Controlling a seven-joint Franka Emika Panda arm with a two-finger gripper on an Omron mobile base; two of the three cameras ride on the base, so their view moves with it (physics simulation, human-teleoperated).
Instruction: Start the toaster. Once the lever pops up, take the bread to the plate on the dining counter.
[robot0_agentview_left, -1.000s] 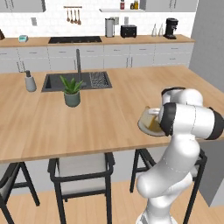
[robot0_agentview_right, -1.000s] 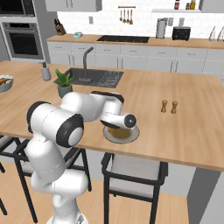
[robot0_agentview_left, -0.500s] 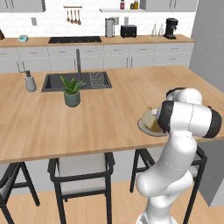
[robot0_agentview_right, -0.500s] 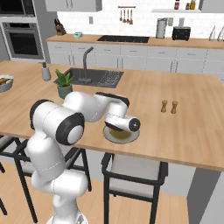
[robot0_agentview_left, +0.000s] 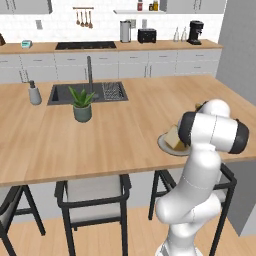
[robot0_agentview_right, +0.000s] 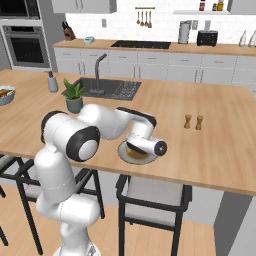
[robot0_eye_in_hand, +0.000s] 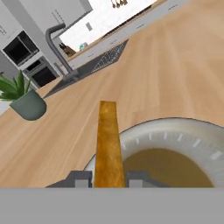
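Observation:
The bread (robot0_eye_in_hand: 107, 140), a tan slice seen edge-on, stands upright between my fingertips (robot0_eye_in_hand: 82, 179). My gripper (robot0_eye_in_hand: 109, 178) is shut on it. Just beneath lies the grey plate (robot0_eye_in_hand: 175, 127), with a brown centre. From the left base the bread (robot0_agentview_left: 174, 137) leans over the plate (robot0_agentview_left: 165, 146) near the front edge of the dining counter (robot0_agentview_left: 115, 130), with my hand behind the forearm. From the right base my wrist covers part of the plate (robot0_agentview_right: 128, 155). The black toaster (robot0_agentview_left: 146, 35) stands on the back counter, also seen as the toaster (robot0_agentview_right: 207, 38).
A potted plant (robot0_agentview_left: 81, 105) stands beside the inset sink (robot0_agentview_left: 85, 93) and tap, with a soap dispenser (robot0_agentview_left: 34, 93) further left. Two shakers (robot0_agentview_right: 193, 121) stand right of the plate, and a bowl (robot0_agentview_right: 5, 95) sits at the far left. Stools (robot0_agentview_left: 92, 192) line the counter's near side.
My arm has shifted slightly at the elbow and wrist. The bread stays gripped over the plate in nearly the same spot.

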